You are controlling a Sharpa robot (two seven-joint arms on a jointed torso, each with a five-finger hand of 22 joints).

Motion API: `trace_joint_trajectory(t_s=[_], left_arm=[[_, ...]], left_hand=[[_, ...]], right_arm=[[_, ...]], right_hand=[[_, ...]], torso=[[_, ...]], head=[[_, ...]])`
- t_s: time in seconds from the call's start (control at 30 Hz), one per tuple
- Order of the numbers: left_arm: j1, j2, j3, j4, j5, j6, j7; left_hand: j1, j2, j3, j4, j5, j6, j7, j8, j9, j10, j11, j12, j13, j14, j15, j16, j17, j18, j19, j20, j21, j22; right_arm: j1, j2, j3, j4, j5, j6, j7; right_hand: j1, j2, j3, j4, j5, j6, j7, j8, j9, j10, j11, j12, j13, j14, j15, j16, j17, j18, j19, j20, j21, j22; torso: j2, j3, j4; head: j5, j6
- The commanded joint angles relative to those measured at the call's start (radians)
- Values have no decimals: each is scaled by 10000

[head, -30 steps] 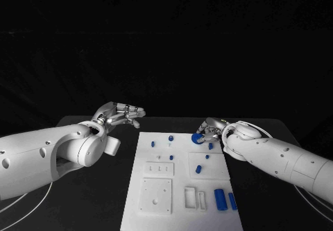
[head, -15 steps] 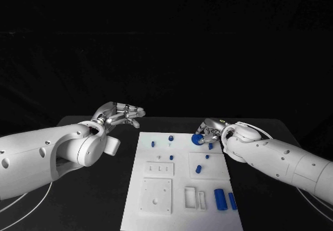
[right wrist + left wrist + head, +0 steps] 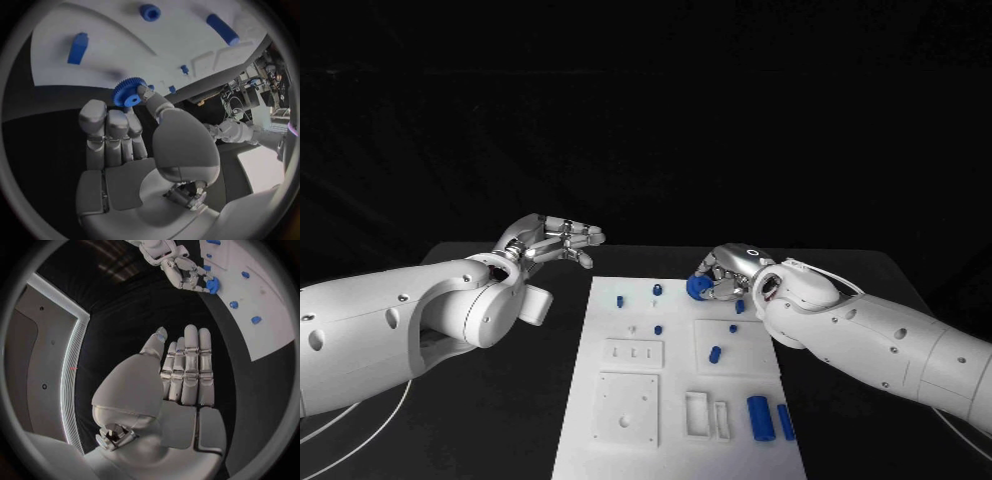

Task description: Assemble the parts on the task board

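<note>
- Black table (image 3: 516,400), dark backdrop behind; white task board (image 3: 678,380) lies lengthwise at the table's middle.
- Right hand (image 3: 721,274) at the board's far right corner, pinching a blue toothed gear (image 3: 697,288) between thumb and fingertips; the right wrist view shows the gear (image 3: 128,92) at the fingertips, over the board's edge.
- Against 1.0 s ago: right hand and gear have shifted a little toward the board's middle and slightly up; the grip looks the same.
- Left hand (image 3: 555,241) off the board's far left corner, above the table, holding nothing; fingers straight and close together in the left wrist view (image 3: 184,370). No change from earlier.
- Blue parts on the board unmoved: small pegs (image 3: 655,290) near the far end, a short piece (image 3: 714,352) mid-board, 2 long cylinders (image 3: 759,416) at the near right.
</note>
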Motion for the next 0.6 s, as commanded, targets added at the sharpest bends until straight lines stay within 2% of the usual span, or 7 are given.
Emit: trace_joint_trajectory(t_s=[0.03,0.27,0.43,0.6], left_arm=[[14,-5,7,40,-35,83,68],[15,-16,7,63,-35,67,69],[15,-4,7,68,-35,66,69],[15,26,8,63,-35,73,71]], left_hand=[[12,-2,9,50,-40,-51,0,-35,-3,-43,-13,17,9,-56,15,38,-17,1,21,2,-32,10],[12,-2,9,50,-40,-51,0,-35,-3,-43,-13,17,9,-56,15,38,-17,1,21,2,-32,10],[12,-2,9,50,-40,-51,0,-35,-3,-43,-13,17,9,-56,15,38,-17,1,21,2,-32,10],[12,-2,9,50,-40,-51,0,-35,-3,-43,-13,17,9,-56,15,38,-17,1,21,2,-32,10]], right_arm=[[5,-6,1,428,-1087,-649,-467],[8,238,-25,1011,-1646,-747,-858],[9,492,-190,1106,-1869,-726,-1028],[8,802,-426,1011,-2013,-680,-1133]], right_hand=[[14,-143,104,128,-51,811,-104,42,55,79,-16,34,18,-3,-77,-17,11,-89,574,-77,70,1017],[65,-264,247,314,-147,818,-107,39,54,88,-15,2,14,-1,-81,-24,-3,-89,568,-80,77,1010],[73,-277,258,326,-163,811,-106,39,54,94,-9,1,14,-3,-76,-34,-17,-95,572,-76,102,1015],[75,-281,263,329,-165,807,-105,39,54,97,-8,3,15,-2,-74,-36,-21,-97,573,-75,113,1017]], torso=[[-1,3,-1],[-1,-8,8],[1,-14,23],[28,-11,43]], head=[[50,15],[111,23],[165,26],[184,40]])
